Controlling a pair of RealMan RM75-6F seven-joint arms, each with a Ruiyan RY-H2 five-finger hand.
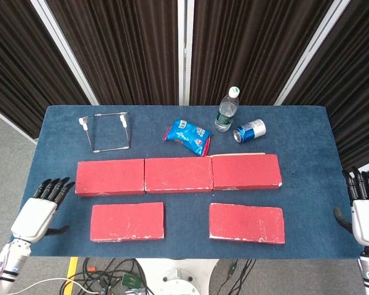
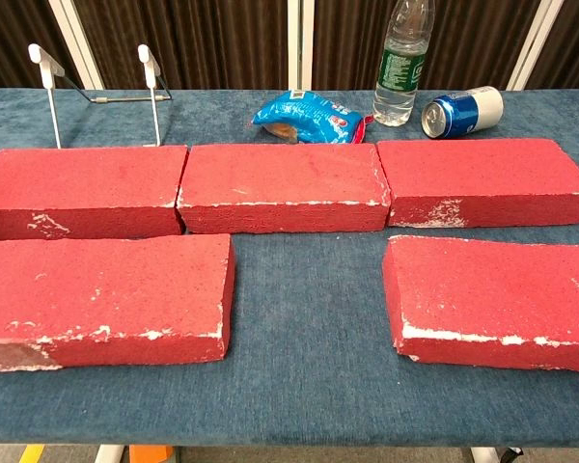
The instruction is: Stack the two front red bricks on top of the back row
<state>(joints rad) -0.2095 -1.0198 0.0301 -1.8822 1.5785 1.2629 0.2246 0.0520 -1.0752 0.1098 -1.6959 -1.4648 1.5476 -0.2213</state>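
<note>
On the blue table [image 1: 307, 129], the 2 front red bricks lie flat in the near row, the left front brick [image 1: 128, 222] and the right front brick [image 1: 246, 223] well apart, with the back row [image 1: 178, 175] of 3 bricks set end to end just beyond them and nothing lying on top of it. Farther back stand a wire rack [image 1: 107, 131] at the left, a snack bag [image 1: 188, 136] in the middle, an upright water bottle [image 1: 227, 110] and a tipped can [image 1: 249, 131] to the right. The left hand [image 1: 37, 210] hangs at the table's near left edge and the right hand [image 1: 365, 209] just off its right edge, both empty with fingers spread, neither touching a brick.
</note>
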